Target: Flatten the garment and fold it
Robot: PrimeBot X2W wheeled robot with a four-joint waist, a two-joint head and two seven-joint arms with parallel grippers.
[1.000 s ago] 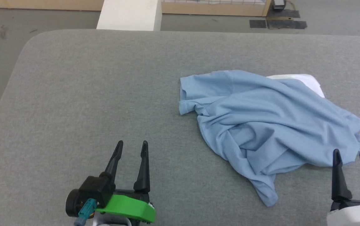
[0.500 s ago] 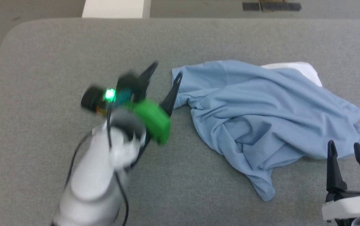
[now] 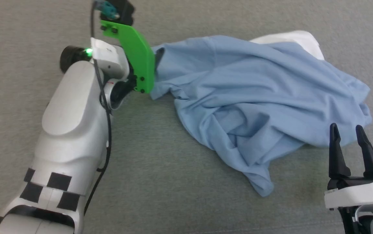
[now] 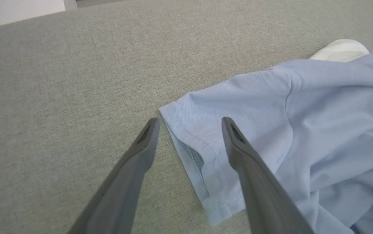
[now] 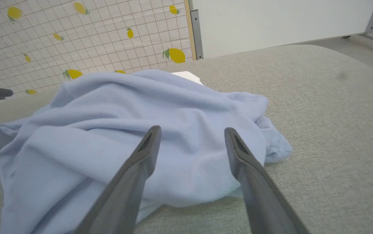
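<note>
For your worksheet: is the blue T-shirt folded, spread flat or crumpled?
Crumpled: the T-shirt lies heaped, with deep wrinkles and overlapping layers.

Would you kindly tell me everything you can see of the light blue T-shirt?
The T-shirt is plain light blue, thin knit with stitched hems. It lies crumpled in soft folds on the grey padded surface, partly over a white cloth at its far side. One short sleeve lies flat, its hem between the fingers of the open left pincer; contact is unclear. The open right pincer points at its near edge.
</note>
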